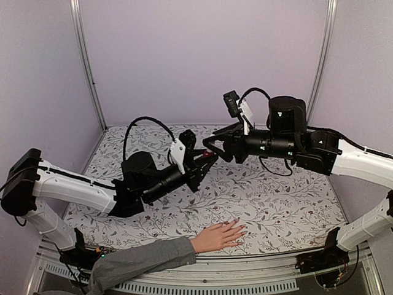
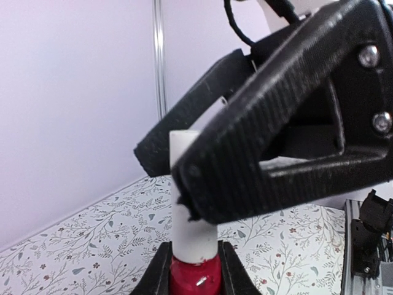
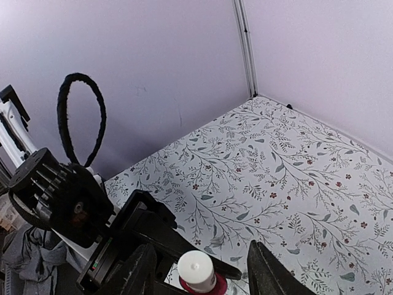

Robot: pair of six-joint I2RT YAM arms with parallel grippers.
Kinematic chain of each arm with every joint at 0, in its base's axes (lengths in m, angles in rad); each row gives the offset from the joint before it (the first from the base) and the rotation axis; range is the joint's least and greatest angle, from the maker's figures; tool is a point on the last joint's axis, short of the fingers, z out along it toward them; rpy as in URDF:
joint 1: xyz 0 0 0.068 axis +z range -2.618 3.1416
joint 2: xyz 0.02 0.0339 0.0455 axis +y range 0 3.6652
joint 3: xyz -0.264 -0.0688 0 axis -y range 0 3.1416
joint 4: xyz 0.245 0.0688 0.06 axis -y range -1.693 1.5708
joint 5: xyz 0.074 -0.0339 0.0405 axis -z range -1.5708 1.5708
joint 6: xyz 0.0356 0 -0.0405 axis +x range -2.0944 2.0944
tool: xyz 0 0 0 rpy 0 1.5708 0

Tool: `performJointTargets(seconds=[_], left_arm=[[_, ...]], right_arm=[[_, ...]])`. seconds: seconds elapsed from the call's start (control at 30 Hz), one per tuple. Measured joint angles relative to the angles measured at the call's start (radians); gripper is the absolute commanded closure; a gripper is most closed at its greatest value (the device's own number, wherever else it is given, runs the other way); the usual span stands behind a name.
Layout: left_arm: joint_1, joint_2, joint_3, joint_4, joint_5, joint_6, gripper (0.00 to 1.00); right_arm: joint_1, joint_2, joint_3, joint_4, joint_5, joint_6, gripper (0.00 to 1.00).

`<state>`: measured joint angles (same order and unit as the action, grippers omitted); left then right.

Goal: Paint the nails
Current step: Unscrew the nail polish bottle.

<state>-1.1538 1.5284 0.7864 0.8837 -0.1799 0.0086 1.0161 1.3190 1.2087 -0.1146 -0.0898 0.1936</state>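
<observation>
Left gripper [image 1: 204, 158] clamped on small red white-capped bottle [image 2: 195, 278]; right gripper [image 3: 201, 274] jaws stand apart either side of its cap [image 3: 195, 267].

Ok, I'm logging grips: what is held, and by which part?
The left gripper pinches the red bottle by its body, below the white cap. The right gripper straddles the cap, open, holding nothing.

The left arm [image 1: 73, 187] and right arm [image 1: 362, 161] have white shells and black joints. A black cable [image 1: 144, 121] makes a loop at 12 o'clock of the left wrist. A black drum [image 1: 287, 114] caps the right arm at 12 o'clock. The left gripper [image 1: 204, 161] and right gripper [image 1: 213, 147] are matte black with a ribbed surface. Two silver screws [image 2: 368, 56] show at 2 to 3 o'clock in the left wrist view.
</observation>
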Motion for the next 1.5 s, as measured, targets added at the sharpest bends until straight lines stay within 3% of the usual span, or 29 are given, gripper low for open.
performJointTargets(seconds=[0.23,0.4,0.5,0.77,1.1,1.27,1.5], left_arm=[[0.0,0.005,-0.018,0.056,-0.08,0.007,1.0],[-0.001,0.017,-0.018,0.066,-0.124,0.01,1.0],[-0.002,0.022,-0.018,0.073,-0.134,0.01,1.0],[-0.003,0.022,-0.021,0.082,-0.158,0.006,1.0],[0.03,0.008,-0.045,0.111,-0.038,-0.003,1.0],[0.033,0.008,-0.051,0.123,-0.022,-0.008,1.0],[0.011,0.008,-0.058,0.12,0.001,0.023,1.0]], right_arm=[[-0.014,0.031,-0.006,0.0,0.008,0.069,0.69],[-0.017,0.044,-0.006,0.01,-0.023,0.089,0.77],[-0.018,0.045,-0.006,0.018,-0.045,0.089,0.88],[-0.032,0.053,-0.006,0.031,-0.093,0.053,0.99],[-0.053,0.049,-0.006,0.025,-0.186,-0.042,1.0],[-0.055,0.047,-0.003,0.017,-0.192,-0.055,0.78],[-0.028,0.048,-0.003,0.009,-0.138,-0.011,0.78]])
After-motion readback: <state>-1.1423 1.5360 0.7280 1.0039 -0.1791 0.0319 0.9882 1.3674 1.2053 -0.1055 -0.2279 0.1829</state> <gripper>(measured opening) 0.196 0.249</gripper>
